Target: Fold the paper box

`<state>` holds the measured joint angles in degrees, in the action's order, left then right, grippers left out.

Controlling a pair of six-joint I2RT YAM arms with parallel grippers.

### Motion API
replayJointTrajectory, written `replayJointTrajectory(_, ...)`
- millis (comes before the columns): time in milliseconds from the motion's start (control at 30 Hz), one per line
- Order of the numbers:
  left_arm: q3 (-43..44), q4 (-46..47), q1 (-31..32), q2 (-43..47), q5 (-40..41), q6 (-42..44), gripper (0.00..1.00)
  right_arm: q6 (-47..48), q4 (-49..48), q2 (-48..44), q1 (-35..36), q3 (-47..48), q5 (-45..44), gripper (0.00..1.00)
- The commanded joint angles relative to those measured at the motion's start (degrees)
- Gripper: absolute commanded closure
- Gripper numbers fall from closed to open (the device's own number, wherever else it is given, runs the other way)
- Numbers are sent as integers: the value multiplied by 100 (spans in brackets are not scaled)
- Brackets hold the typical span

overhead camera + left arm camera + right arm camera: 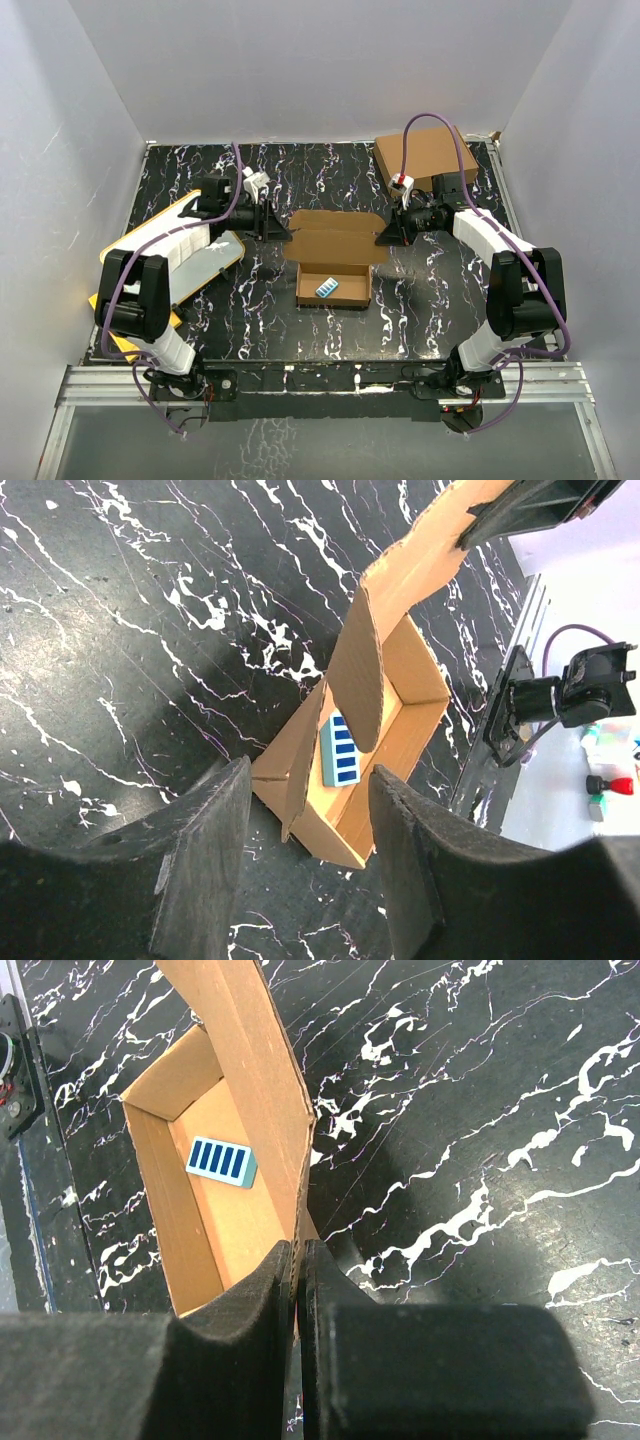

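Observation:
The paper box (335,262) sits mid-table, a brown cardboard tray with its lid flap folded back and open. A small blue-striped card (328,287) lies inside it. My left gripper (277,225) is open at the box's left end; in the left wrist view the box (400,680) and the card (343,750) lie just beyond my spread fingers (215,830), which touch nothing. My right gripper (390,232) is at the box's right end. In the right wrist view it (300,1252) is shut on the thin edge of the box's upright side flap (250,1070), with the card (222,1161) in the tray.
A larger ready-made brown box (425,160) stands at the back right. A white board with a yellow rim (170,255) lies at the left under my left arm. The table's near edge rail (320,375) runs along the front.

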<state>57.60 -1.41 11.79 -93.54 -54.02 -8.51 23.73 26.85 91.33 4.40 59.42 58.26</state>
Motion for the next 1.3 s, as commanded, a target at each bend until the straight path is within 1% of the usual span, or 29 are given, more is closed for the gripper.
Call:
replayJointTrajectory(0,-205,374,9,439,-63,239,52,132,-97,-214,22,219,118,92)
replayJointTrajectory(233,-233,545,165,374,94,281,55,126,-96,-204,25,224,126,92)
replayJointTrajectory(333,-153,558,286,284,148,279,58,124,-99,-197,30,228,123,92)
replayJointTrajectory(533,-58,536,339,186,114,227,73,131,-97,-193,30,228,122,92)
replayJointTrajectory(667,-47,481,349,175,93,236,81,132,-93,-181,36,236,119,92)
replayJointTrajectory(700,-40,477,348,170,86,243,84,131,-97,-177,37,237,119,92)
replayJointTrajectory(767,-37,490,349,168,91,224,95,129,-99,-178,51,241,114,92)
replayJointTrajectory(800,-33,497,357,176,100,201,98,124,-93,-182,45,245,110,92)
replayJointTrajectory(833,-30,511,352,178,102,184,99,124,-99,-178,54,246,102,92)
replayJointTrajectory(900,-45,546,365,238,162,125,100,124,-101,-182,94,268,91,92)
replayJointTrajectory(1000,-147,715,394,434,470,-75,100,91,-116,-169,195,387,-14,92)
replayJointTrajectory(1067,-356,1033,432,668,807,-336,100,-15,-187,-174,274,500,-227,92)
replayJointTrajectory(1167,-640,1509,564,984,1455,-678,100,-308,-471,-176,358,667,-569,92)
replayJointTrajectory(1267,-869,1914,795,1252,2365,-883,100,-625,-831,-189,406,851,-957,92)
